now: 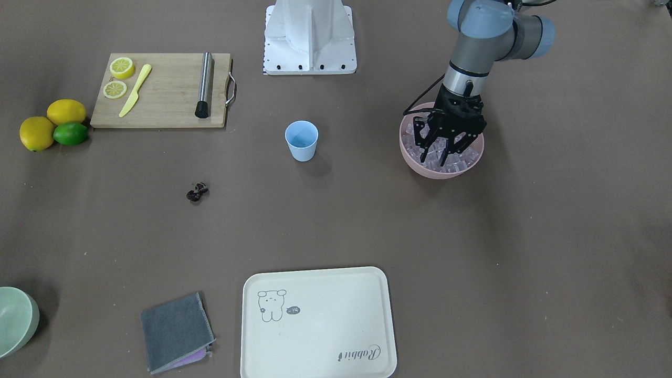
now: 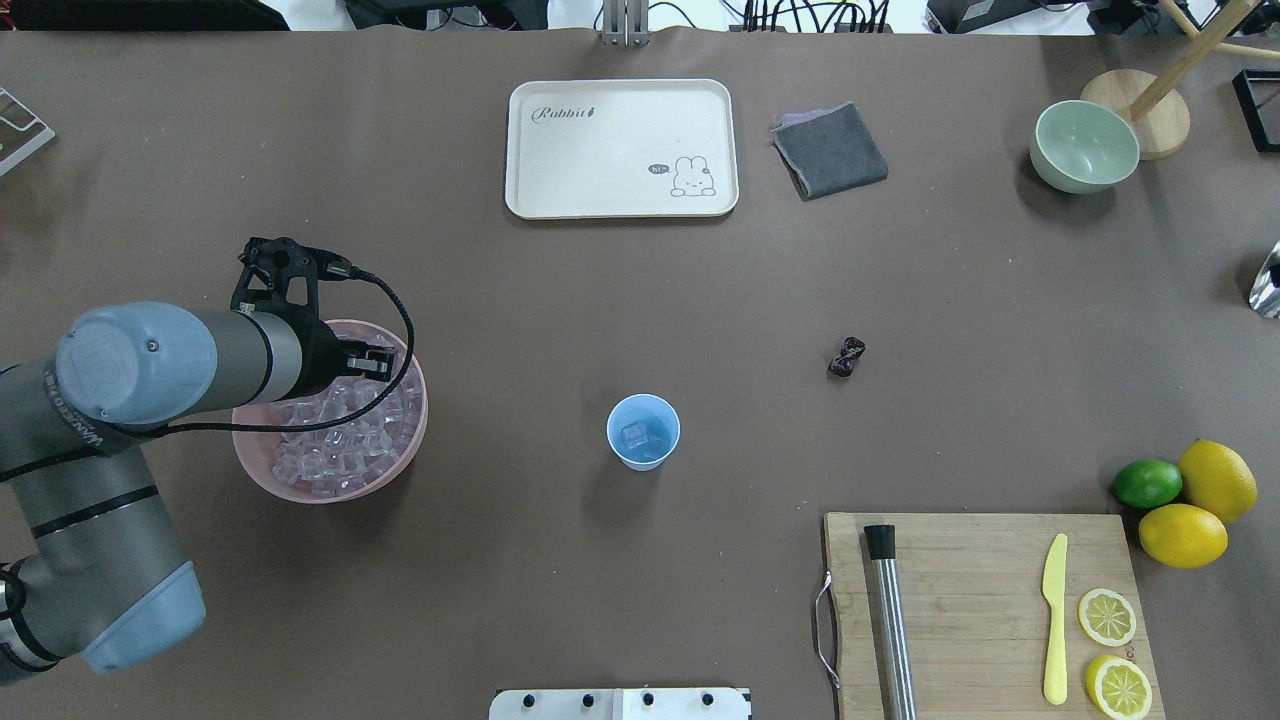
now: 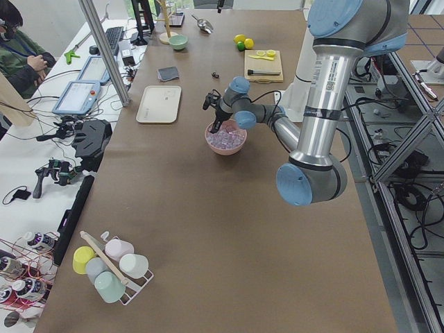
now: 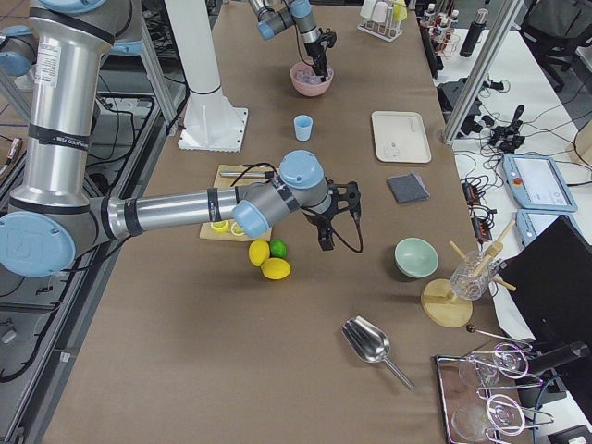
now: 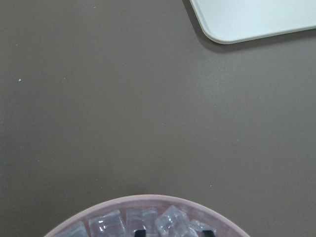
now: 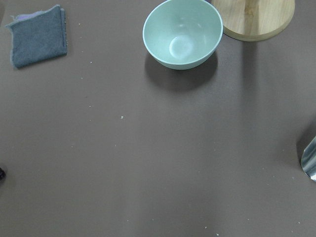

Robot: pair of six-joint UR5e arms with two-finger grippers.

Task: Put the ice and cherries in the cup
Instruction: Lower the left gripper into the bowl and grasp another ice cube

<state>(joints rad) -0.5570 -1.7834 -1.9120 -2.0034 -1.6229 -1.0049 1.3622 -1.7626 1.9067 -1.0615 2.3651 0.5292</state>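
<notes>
We found the left gripper [image 1: 443, 151] lowered into the pink bowl [image 1: 440, 175], its jaws standing fairly wide, their tips sunk among the ice [image 1: 464, 163] with one cube lying between them. That bowl sat well to the robot's left of the cup [image 1: 302, 140]. The cup stood upright with some ice already inside. The cherries [image 1: 197, 192] lay on the table to the robot's right of the cup, somewhat farther from the robot's base. The right gripper [image 4: 326, 236] hung far to the right of the cup, past the cutting board [image 2: 960, 600], near the lemons [image 4: 275, 269]; we could not tell how its jaws stood
</notes>
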